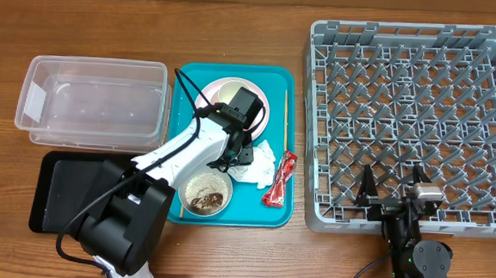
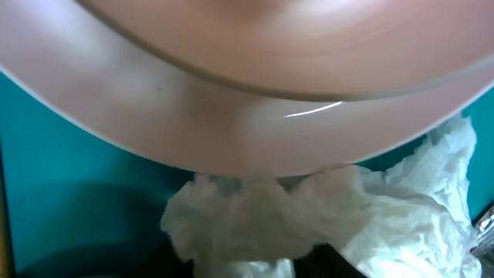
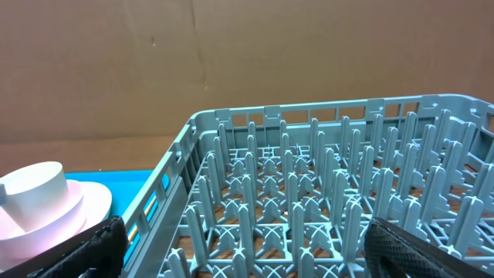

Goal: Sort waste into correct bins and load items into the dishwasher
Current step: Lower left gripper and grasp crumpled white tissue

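Observation:
My left gripper (image 1: 242,152) is down on the teal tray (image 1: 271,211), just in front of the pink plate (image 1: 221,92) that carries the white cup (image 1: 233,93). In the left wrist view the crumpled white napkin (image 2: 262,208) bulges between its dark fingers (image 2: 174,264), which press it from both sides, under the plate rim (image 2: 247,77). The red wrapper (image 1: 279,179) lies right of the napkin (image 1: 266,166). A bowl with brown scraps (image 1: 206,195) sits at the tray's front. My right gripper (image 1: 391,196) stands open over the dishwasher rack's (image 1: 413,115) near edge, holding nothing.
The clear tub (image 1: 95,104) stands left of the tray, with the black tray (image 1: 68,188) in front of it, partly under my left arm. A chopstick (image 1: 285,115) lies along the teal tray's right edge. The rack's pegs (image 3: 309,193) fill the lower right of the right wrist view.

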Available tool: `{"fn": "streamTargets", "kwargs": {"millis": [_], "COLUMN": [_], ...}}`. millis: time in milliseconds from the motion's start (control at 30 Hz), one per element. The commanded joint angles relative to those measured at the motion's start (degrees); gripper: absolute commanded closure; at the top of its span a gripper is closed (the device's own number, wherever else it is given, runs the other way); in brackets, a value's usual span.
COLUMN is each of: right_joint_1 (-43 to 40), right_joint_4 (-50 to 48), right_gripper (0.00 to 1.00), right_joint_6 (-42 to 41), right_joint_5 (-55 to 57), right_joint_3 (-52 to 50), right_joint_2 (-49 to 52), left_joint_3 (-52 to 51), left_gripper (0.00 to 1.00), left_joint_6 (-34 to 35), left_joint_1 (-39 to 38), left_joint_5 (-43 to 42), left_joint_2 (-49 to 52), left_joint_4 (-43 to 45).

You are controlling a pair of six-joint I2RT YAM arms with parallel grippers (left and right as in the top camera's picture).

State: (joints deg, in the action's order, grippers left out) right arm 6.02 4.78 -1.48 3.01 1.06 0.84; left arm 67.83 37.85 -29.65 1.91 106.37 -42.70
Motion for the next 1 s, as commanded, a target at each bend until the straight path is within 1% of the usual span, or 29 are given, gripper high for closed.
{"fn": "streamTargets", "kwargs": {"millis": [0,33,67,300,433,533,667,767,967], "right_joint_1": [-0.11,-0.11,-0.11,-0.11,-0.11,-0.11,-0.11,-0.11,-0.11], "right_joint_4": [-0.22,-0.2,-0.2,-0.2,-0.2,-0.2,-0.2,-0.2,-0.2], "right_gripper": [0.0,0.0,0.0,0.0,0.0,0.0,0.0,0.0,0.0], "right_joint_6": [0.13,0.13,0.13,0.13,0.13,0.11,0.11,0.13,0.13], "right_joint_5": [-0.09,-0.09,-0.09,-0.09,-0.09,-0.09,-0.09,-0.09,-0.09], "right_joint_3": [-0.61,-0.61,-0.61,-0.61,-0.61,-0.61,-0.61,-0.61,-0.61], "right_joint_2": [-0.61,-0.61,-0.61,-0.61,-0.61,-0.61,-0.61,-0.61,-0.61], "left_joint_3": [-0.22,-0.22,-0.22,0.35,4.37,8.66,14.93,18.78,25.51], "left_gripper": [0.78,0.94,0.96,0.96,0.96,0.96,0.96,0.96,0.96], "left_joint_6": [0.96,0.96,0.96,0.61,-2.12,-2.32,-2.36,-3.63,-4.04], "left_joint_1": [-0.37,-0.37,-0.37,-0.37,-0.37,-0.37,-0.37,-0.15,2.38], "left_joint_5": [-0.46,-0.46,-0.46,-0.48,-1.99,-3.48,-3.39,-3.08,-2.62], "left_joint_2": [0.46,0.46,0.46,0.33,-0.63,-1.66,-2.64,-2.95,-3.02], "left_joint_4": [-0.07,-0.09,-0.09,-0.09,-0.87,-2.43,-7.23,-11.69,-20.59]}}
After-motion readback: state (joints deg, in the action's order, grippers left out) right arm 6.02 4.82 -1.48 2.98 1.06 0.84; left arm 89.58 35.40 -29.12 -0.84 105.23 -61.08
